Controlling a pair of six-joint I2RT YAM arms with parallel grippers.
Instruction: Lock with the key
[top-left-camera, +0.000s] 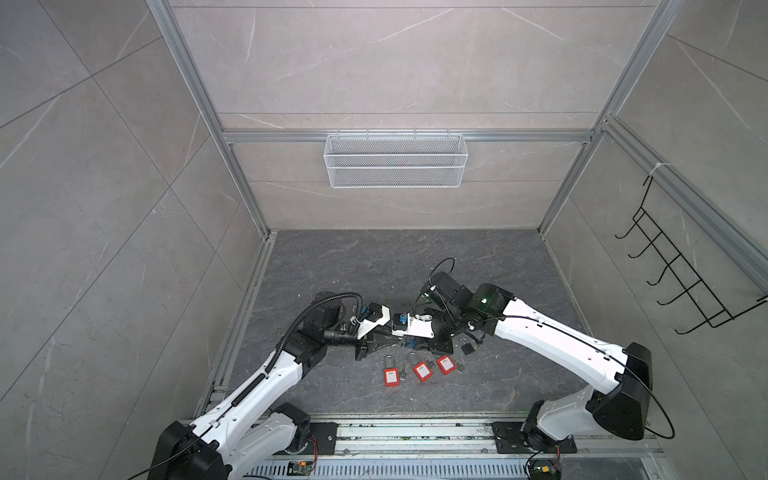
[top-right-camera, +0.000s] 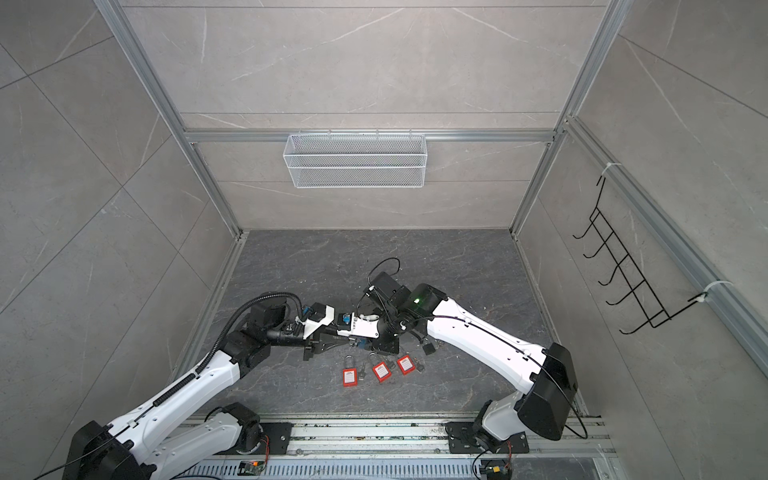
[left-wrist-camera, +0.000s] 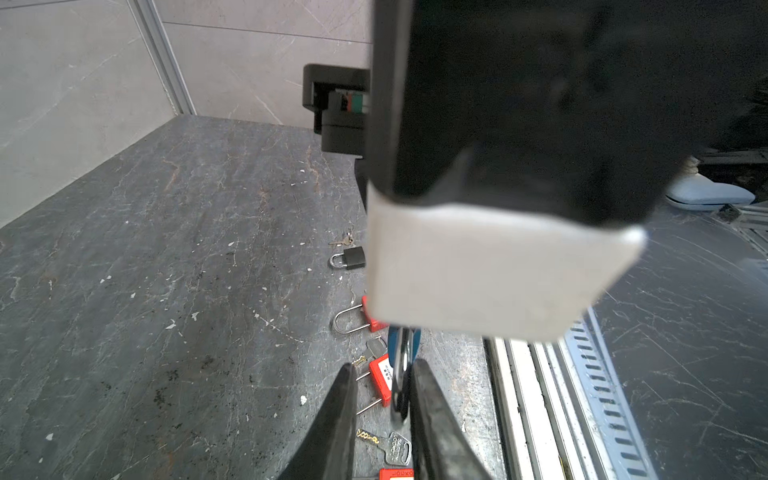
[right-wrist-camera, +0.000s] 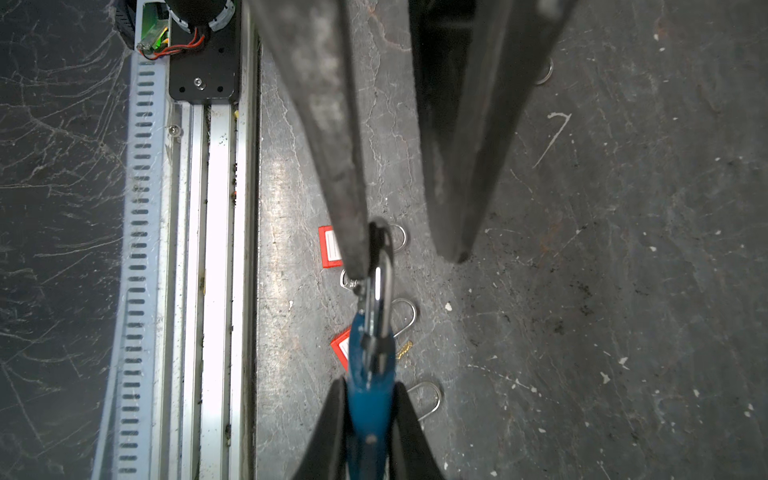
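In the right wrist view my right gripper (right-wrist-camera: 370, 382) is shut on the body of a blue padlock (right-wrist-camera: 370, 399), held above the floor. Its silver shackle (right-wrist-camera: 384, 286) points at my left gripper (left-wrist-camera: 383, 368), which is open, with the shackle (left-wrist-camera: 401, 374) lying against one of its fingers (right-wrist-camera: 345, 166). Both grippers meet mid-floor in both top views, where the blue padlock (top-left-camera: 411, 343) shows between them. A silver key (left-wrist-camera: 397, 446) lies loose on the floor beside the red padlocks. I cannot tell whether a key is in the blue padlock.
Three red padlocks (top-left-camera: 390, 376) (top-left-camera: 422, 371) (top-left-camera: 446, 365) lie in a row on the floor under the grippers, with keys among them. A black padlock (top-left-camera: 467, 348) sits to their right. A white mesh basket (top-left-camera: 395, 160) hangs on the back wall, and a black hook rack (top-left-camera: 685, 270) on the right wall.
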